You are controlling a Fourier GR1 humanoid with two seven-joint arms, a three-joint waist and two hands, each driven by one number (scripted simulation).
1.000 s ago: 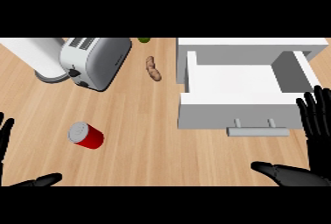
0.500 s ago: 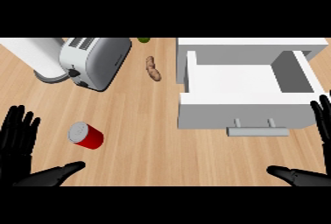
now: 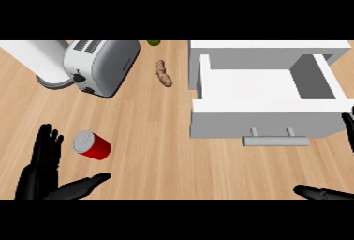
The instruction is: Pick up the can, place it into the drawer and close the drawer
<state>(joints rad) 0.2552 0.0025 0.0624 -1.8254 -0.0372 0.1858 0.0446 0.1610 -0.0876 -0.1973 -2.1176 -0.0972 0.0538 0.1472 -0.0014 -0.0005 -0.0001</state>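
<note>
Left hand (image 3: 43,169) open, risen nearer can (image 3: 92,145), right hand (image 3: 325,192) open, withdrawn lower.

— Where's the red metal can (image 3: 92,145)?
— Standing near the wooden worktop's (image 3: 159,154) front-left corner.
— And the white open drawer (image 3: 266,101)?
— Along the right edge; the silver toaster (image 3: 101,65) sits at the back-left, the small brown potato (image 3: 163,73) between them.

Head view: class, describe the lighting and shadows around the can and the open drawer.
Head view: even, soft light with no glare on the counter; the red can stands upright with only a faint shadow beneath it; the open white drawer shows grey shading on its front face and inner right wall.
</note>
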